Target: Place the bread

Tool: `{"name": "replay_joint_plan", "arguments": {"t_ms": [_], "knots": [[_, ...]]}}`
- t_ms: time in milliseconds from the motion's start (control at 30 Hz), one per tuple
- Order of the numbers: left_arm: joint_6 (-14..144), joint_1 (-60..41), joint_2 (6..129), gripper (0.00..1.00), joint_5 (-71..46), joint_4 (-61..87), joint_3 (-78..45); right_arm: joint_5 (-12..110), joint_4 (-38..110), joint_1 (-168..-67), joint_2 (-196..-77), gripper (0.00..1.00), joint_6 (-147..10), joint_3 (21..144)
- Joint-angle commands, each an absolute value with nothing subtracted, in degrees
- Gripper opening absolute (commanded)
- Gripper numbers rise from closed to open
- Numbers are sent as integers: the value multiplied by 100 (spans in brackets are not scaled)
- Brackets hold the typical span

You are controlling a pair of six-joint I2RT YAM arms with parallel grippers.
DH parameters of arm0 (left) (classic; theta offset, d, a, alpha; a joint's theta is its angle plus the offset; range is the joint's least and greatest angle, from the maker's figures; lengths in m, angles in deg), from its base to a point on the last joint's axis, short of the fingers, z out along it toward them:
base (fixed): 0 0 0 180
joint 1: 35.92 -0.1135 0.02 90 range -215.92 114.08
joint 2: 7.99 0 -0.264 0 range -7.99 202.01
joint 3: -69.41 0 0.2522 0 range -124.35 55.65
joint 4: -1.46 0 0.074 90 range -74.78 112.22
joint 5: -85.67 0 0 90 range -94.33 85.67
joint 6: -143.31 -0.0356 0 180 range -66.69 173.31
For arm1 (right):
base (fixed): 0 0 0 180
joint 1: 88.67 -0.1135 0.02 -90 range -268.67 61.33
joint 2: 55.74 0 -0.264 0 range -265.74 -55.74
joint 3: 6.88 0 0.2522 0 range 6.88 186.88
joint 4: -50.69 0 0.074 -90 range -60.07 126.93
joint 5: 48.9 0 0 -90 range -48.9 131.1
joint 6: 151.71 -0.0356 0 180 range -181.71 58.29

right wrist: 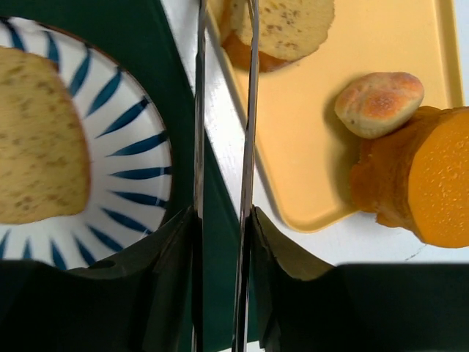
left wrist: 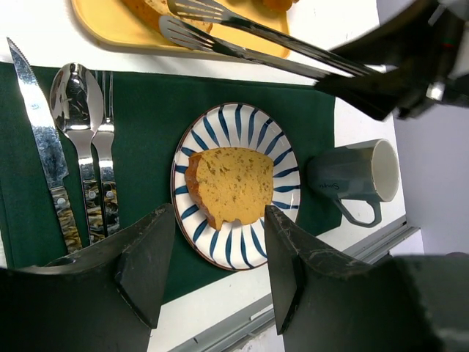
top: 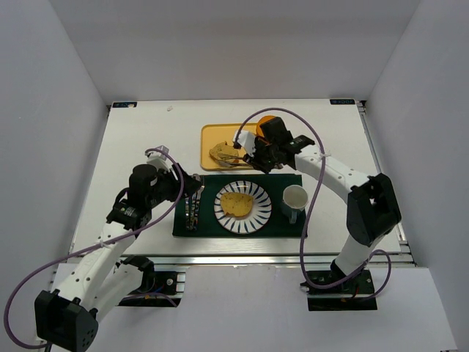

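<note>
Tongs (right wrist: 199, 110) are clamped in right gripper (right wrist: 222, 227) and aimed at tray (right wrist: 315, 147) slice (right wrist: 293, 26) near front edge, presumably for lifting; grasp on slice cannot be told.

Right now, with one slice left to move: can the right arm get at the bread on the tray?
Probably yes: the tongs in the right gripper reach the slice on the tray, and nothing lies across it.

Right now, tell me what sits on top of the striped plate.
One bread slice lies flat on the striped plate, covering its middle; the blue-striped rim shows around it. The plate's centre beneath the slice is hidden.
</note>
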State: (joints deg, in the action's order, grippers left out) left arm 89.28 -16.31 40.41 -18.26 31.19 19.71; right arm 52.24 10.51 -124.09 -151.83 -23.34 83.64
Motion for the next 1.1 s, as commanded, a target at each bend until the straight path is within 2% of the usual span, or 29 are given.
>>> {"name": "replay_joint_plan", "arguments": {"t_ms": [0, 233, 433, 467, 567, 833, 1067], "knots": [[8882, -1641, 3816, 62, -1699, 3192, 1944, 4805, 1346, -12453, -15329, 40, -2190, 8844], [8891, -1641, 3806, 62, -1689, 3166, 1979, 4558, 1460, -12514, -15418, 41, -2040, 8634], [8864, -1641, 3921, 62, -1742, 3113, 1909, 4743, 1302, -12523, -15374, 23, -2093, 8625], [8856, -1641, 3921, 62, -1734, 3121, 1900, 4760, 1302, -12514, -15278, 15, -2110, 8616], [8847, -1633, 3894, 62, -1716, 3148, 1909, 4857, 1241, -12523, -15093, 10, -2110, 8642], [8847, -1641, 3806, 62, -1672, 3200, 1918, 5217, 995, -12506, -14172, 10, -2251, 8660], [8777, -1641, 3719, 62, -1505, 3332, 1856, 5885, 214, -12506, -12818, 10, -2146, 7705]]}}
